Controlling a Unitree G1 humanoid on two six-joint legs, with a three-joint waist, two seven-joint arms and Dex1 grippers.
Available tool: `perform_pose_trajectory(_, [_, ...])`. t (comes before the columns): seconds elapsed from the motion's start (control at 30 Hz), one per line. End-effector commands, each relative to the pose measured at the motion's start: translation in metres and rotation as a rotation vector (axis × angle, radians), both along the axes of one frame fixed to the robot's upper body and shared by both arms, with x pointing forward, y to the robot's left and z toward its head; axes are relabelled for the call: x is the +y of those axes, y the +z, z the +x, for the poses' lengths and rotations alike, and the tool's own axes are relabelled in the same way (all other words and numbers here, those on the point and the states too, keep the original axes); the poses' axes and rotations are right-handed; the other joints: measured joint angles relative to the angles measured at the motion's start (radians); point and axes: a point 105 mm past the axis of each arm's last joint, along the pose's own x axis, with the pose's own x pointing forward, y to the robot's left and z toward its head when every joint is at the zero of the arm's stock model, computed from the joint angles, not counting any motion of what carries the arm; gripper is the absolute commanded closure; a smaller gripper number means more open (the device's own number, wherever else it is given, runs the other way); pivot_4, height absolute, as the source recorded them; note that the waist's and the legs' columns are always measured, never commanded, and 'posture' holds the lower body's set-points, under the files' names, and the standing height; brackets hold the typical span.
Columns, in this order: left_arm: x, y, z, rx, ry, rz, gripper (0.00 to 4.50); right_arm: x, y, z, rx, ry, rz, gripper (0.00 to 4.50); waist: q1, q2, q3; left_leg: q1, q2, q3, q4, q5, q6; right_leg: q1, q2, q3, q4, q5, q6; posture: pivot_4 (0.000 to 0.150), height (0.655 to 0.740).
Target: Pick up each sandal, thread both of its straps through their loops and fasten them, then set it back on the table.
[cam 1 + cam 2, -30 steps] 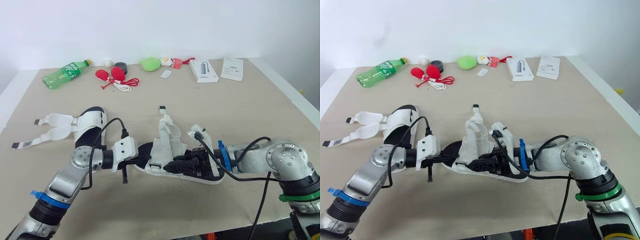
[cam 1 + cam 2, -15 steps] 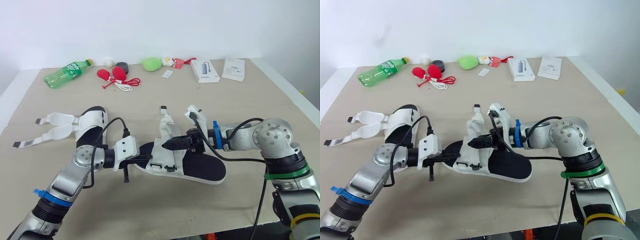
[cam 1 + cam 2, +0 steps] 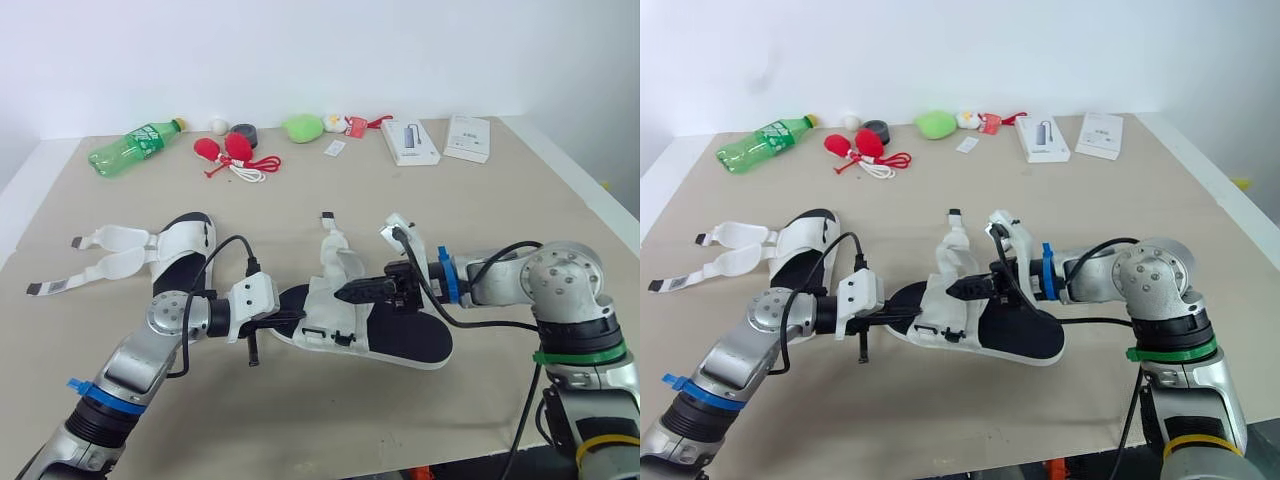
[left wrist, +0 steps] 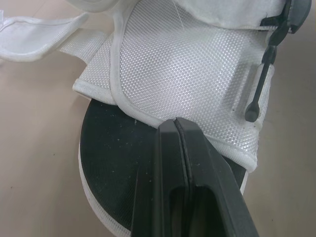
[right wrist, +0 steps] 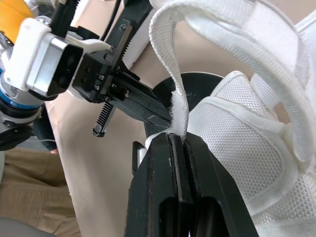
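Left gripper (image 3: 300,316) down low on the near sandal (image 3: 412,338), fingers (image 4: 197,173) pressed flat together with nothing visible between them, tips on the black insole right at the edge of the white mesh upper. Right gripper (image 3: 340,294) reaching in from the other side, clamped on the edge of a white strap (image 5: 165,59), with the strap arching up and over out of the pinch. Tips of the two grippers close to each other across the mesh flap, not touching as far as can be told.

Sandal itself sole-down on the tan table (image 3: 500,215), about the middle, towards the front edge. One loose end with a black tip sticking up above it.

A bit further back on the robot's left, second sandal (image 3: 182,248), also flat on the table, its two straps (image 3: 108,252) undone and splayed out sideways, well apart from both grippers.

Way at the back along the far edge, from the robot's left:
- green bottle (image 3: 130,148) on its side
- pair of red bulbs (image 3: 224,149) with a white cable (image 3: 246,173) just beside
- small dark round thing (image 3: 241,133), can't tell what
- green lump (image 3: 299,127)
- two white boxes (image 3: 408,142) and (image 3: 465,137), near each other
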Motion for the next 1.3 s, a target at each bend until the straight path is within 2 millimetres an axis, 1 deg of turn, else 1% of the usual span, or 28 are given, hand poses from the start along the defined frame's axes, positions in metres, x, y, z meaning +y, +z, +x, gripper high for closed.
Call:
perform_pose_trajectory(0.03, [0.002, -0.004, 0.0, 0.005, 0.004, 0.024, 4.5, 0.0, 0.006, -0.007, -0.01, 0.005, 0.028, 4.43, 0.0, 0.0, 0.0, 0.0, 0.0, 0.0, 0.0, 0.0, 0.0, 0.0, 0.0, 0.0, 0.0, 0.0, 0.0, 0.15, 0.74])
perform_pose_trajectory(0.2, [0.002, -0.004, 0.001, 0.002, 0.003, 0.027, 4.5, 0.006, 0.009, -0.012, 0.014, 0.0, 0.104, 4.43, -0.001, 0.0, 0.0, 0.0, 0.0, 0.0, 0.0, 0.0, 0.0, 0.0, 0.0, 0.0, 0.0, 0.0, 0.0, 0.15, 0.74])
perform_pose_trajectory(0.47, [0.001, -0.003, 0.002, -0.002, -0.001, 0.029, 4.5, 0.016, 0.014, -0.021, 0.035, 0.017, 0.149, 4.43, -0.002, 0.0, 0.0, 0.0, 0.0, 0.0, 0.0, 0.0, 0.0, 0.0, 0.0, 0.0, 0.0, 0.0, 0.0, 0.15, 0.74])
perform_pose_trajectory(0.7, [0.002, -0.004, 0.002, -0.003, 0.0, 0.031, 4.5, 0.012, 0.008, -0.031, 0.071, 0.021, 0.129, 4.43, -0.001, 0.0, 0.0, 0.0, 0.0, 0.0, 0.0, 0.0, 0.0, 0.0, 0.0, 0.0, 0.0, 0.0, 0.0, 0.15, 0.74])
perform_pose_trajectory(0.9, [0.002, -0.004, 0.002, -0.004, 0.0, 0.032, 4.5, 0.008, -0.003, -0.032, 0.065, -0.008, 0.083, 4.43, -0.001, 0.0, 0.0, 0.0, 0.0, 0.0, 0.0, 0.0, 0.0, 0.0, 0.0, 0.001, 0.0, 0.0, 0.0, 0.15, 0.74])
perform_pose_trajectory(1.27, [0.001, -0.004, 0.003, -0.007, -0.001, 0.032, 4.5, 0.004, -0.005, -0.038, 0.052, 0.006, 0.062, 4.43, -0.001, 0.0, 0.0, 0.0, 0.0, 0.0, 0.0, 0.0, 0.0, 0.0, 0.0, 0.0, 0.0, 0.0, 0.0, 0.15, 0.74])
perform_pose_trajectory(1.3, [0.001, -0.004, 0.004, -0.007, -0.002, 0.032, 4.5, 0.004, -0.005, -0.039, 0.06, 0.012, 0.064, 3.93, -0.001, 0.0, 0.0, 0.0, 0.0, 0.0, 0.0, 0.0, 0.0, 0.0, 0.0, 0.0, 0.0, 0.0, 0.0, 0.15, 0.74])
